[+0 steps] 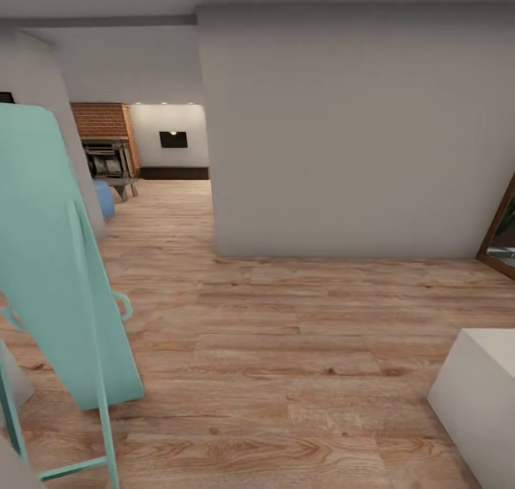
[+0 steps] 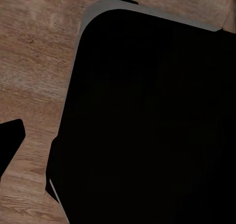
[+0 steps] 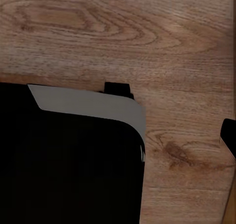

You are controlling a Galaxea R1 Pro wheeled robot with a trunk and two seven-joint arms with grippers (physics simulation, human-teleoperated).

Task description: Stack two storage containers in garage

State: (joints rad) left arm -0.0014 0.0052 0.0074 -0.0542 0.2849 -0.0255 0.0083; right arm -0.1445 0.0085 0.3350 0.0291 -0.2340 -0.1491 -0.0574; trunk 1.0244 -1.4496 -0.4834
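The two storage containers and the garage are out of view. I am on a light wood plank floor (image 1: 286,331) in a passage. Far ahead on the left, the living room (image 1: 154,167) shows its dark fireplace (image 1: 107,156) under red brick. Both wrist views look down at the planks beside a large black, grey-rimmed body (image 2: 147,125) (image 3: 69,170). A dark fingertip (image 2: 10,140) pokes in at the edge of the left wrist view, and another dark fingertip (image 3: 228,135) at the edge of the right wrist view. Neither shows how its gripper stands.
A tall teal board on a thin teal frame (image 1: 50,260) leans close on my left. A wide white wall block (image 1: 357,138) stands ahead, with the opening to its left. There is a white box (image 1: 479,403) at lower right, a wood-framed glass door (image 1: 501,231) at far right, and a blue object (image 1: 105,197) near the fireplace.
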